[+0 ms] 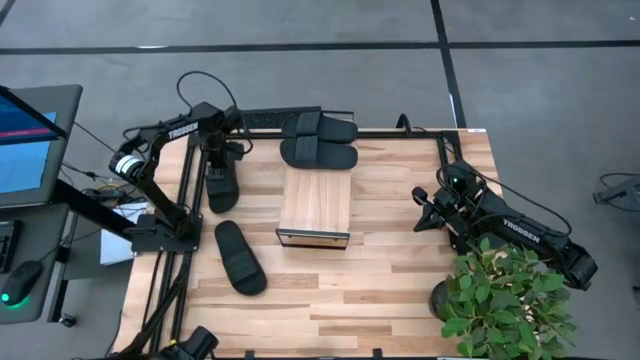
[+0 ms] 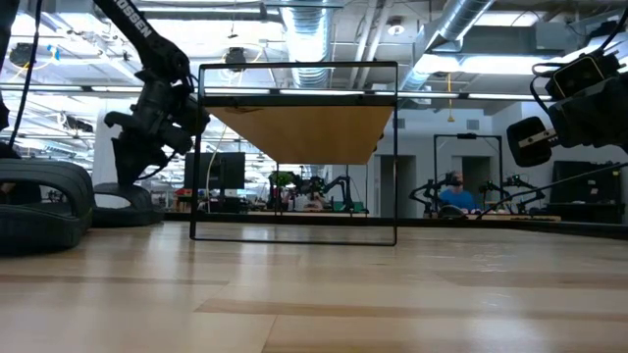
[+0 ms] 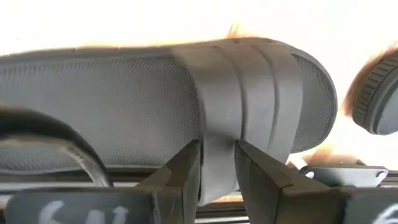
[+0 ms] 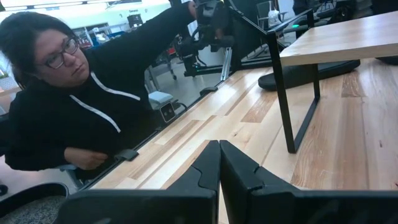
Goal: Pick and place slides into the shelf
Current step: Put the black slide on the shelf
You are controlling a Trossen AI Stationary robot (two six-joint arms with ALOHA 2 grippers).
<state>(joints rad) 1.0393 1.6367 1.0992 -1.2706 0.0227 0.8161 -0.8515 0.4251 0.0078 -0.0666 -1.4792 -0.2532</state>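
High view: the left tool (image 1: pixel 222 172) is down at the left side of the desk (image 1: pixel 400 290), on a black slide (image 1: pixel 221 186) lying just left of the shelf (image 1: pixel 317 205). The left wrist view shows its two fingers (image 3: pixel 186 171) part open over the wide ribbed strap (image 3: pixel 249 87) of that slide, so it is not yet gripping the slide. Another slide (image 1: pixel 240 257) lies loose nearer the front left, apart from the shelf. Two more slides (image 1: pixel 318 140) sit side by side at the back edge of the shelf, the nearer one on its top. The right tool (image 1: pixel 432 212) waits to the right of the shelf, fingers shut on nothing, near a potted plant (image 1: pixel 505 300).

The step in hand looks like closing the fingers on the slide's strap. To do it well, I judge the pinch should stay centred on the strap so the sole hangs level. Raise it only enough to clear the desk, then swing it toward the shelf opening and slide it in low; the gap under the top looks tall. The loose slide nearby should be avoided.
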